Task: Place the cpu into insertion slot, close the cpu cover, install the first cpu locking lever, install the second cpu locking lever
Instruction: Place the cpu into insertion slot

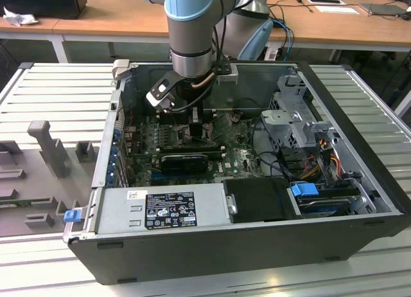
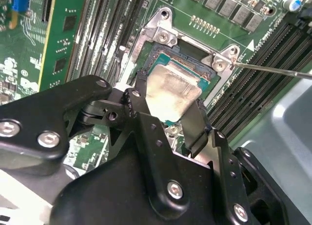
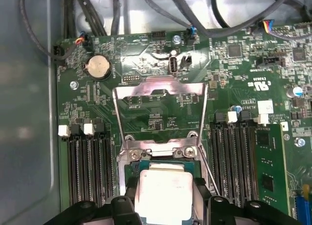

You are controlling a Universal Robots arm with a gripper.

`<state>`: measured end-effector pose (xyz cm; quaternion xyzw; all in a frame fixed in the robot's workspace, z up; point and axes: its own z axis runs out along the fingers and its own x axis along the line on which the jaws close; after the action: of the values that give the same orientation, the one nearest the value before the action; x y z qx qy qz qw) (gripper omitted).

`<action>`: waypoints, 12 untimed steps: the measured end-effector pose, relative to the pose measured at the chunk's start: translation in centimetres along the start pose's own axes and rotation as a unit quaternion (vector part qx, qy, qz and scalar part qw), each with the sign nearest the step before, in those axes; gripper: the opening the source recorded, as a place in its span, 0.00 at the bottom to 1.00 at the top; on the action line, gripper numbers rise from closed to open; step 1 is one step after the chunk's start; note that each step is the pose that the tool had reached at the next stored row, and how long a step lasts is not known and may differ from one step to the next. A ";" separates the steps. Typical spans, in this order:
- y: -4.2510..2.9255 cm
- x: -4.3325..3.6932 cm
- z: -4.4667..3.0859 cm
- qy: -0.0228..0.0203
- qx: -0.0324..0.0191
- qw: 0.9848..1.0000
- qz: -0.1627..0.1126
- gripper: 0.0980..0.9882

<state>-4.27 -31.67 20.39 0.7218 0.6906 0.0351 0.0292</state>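
Note:
My gripper (image 2: 168, 101) is shut on the cpu (image 2: 170, 93), a flat square chip with a silvery top, one black finger on each of two opposite edges. The chip hangs slightly tilted right over the insertion slot (image 2: 187, 65), whose dark rim and brownish contacts show past its far edge; I cannot tell whether it touches. In the first wrist view the cpu (image 3: 161, 191) sits between the fingers, and the cpu cover (image 3: 136, 85) stands swung open beyond the slot. A thin locking lever (image 2: 273, 69) sticks out free beside the socket. In the exterior view the gripper (image 1: 192, 126) is down inside the case.
Long black memory slots (image 2: 253, 54) flank the socket on both sides, and a green card (image 2: 58, 49) stands nearby. The open computer case (image 1: 359, 117) holds a power supply (image 1: 164, 210), a drive cage (image 1: 298, 117) and loose cables (image 1: 321, 155) around the motherboard.

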 end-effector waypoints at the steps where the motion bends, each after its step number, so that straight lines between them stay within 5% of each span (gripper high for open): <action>1: -0.01 0.00 -0.01 0.000 0.000 1.000 -0.006 0.48; 6: -0.19 -0.01 0.03 0.005 0.001 0.999 -0.054 0.48; 12: -0.24 -0.07 0.18 0.005 0.001 0.999 -0.054 0.48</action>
<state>-4.50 -31.73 20.19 0.6834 0.7286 0.0370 0.0269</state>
